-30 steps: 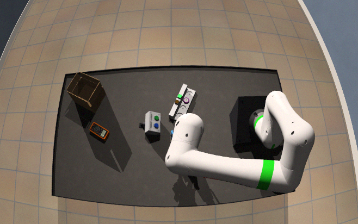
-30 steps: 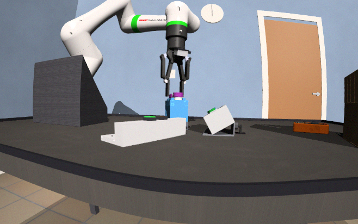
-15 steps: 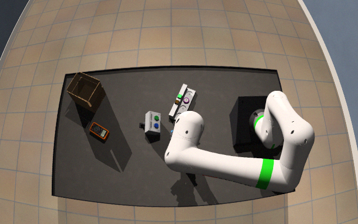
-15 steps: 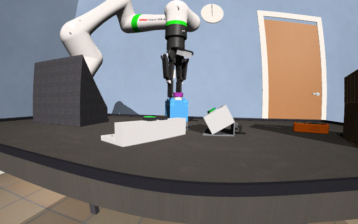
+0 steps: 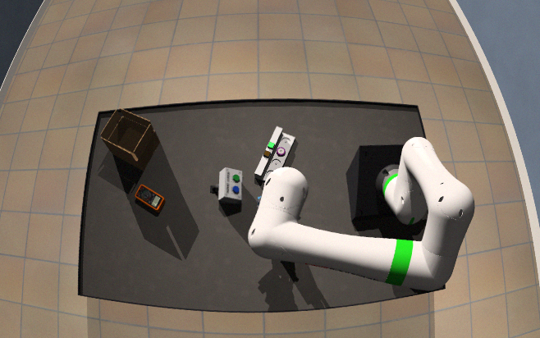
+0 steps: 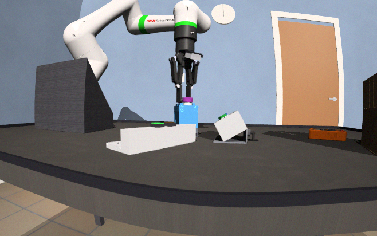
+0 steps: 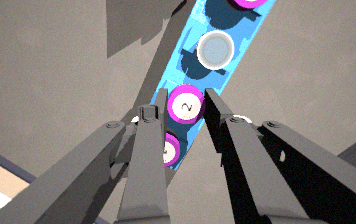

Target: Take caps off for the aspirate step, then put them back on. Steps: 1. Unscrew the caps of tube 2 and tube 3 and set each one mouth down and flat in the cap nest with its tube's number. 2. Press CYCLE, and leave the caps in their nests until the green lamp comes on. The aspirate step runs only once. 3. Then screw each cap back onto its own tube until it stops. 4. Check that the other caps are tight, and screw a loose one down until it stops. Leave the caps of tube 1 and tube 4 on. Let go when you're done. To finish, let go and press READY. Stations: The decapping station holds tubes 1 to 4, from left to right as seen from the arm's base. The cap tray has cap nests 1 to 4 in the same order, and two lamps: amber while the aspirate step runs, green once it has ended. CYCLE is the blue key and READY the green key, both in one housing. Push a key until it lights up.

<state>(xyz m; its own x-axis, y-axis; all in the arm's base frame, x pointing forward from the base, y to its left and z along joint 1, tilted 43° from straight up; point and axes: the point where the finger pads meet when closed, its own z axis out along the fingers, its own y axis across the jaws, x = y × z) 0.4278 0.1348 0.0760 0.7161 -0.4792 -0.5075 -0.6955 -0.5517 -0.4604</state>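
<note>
My gripper (image 7: 185,102) (image 6: 183,98) points straight down over the blue decapping station (image 7: 171,82) (image 6: 186,114). Its fingers are shut on the purple cap 2 (image 7: 186,105) (image 6: 188,99), which sits on its tube. Cap 1 (image 7: 171,150) shows just below it, partly behind my left finger. Tube 3 (image 7: 215,50) stands open with no cap. Cap 4 (image 7: 247,2) is at the top edge. The white cap tray (image 5: 263,164) (image 6: 154,138) holds one purple cap (image 5: 281,151) in a nest. Its green lamp (image 5: 271,144) (image 6: 157,123) is lit.
The key housing (image 5: 225,186) (image 6: 230,126) with the green key (image 5: 235,177) and the blue key (image 5: 235,189) stands left of the tray. A cardboard box (image 5: 127,137) and an orange multimeter (image 5: 149,198) (image 6: 327,134) lie further left. The arm's dark pedestal (image 6: 69,97) is at the right.
</note>
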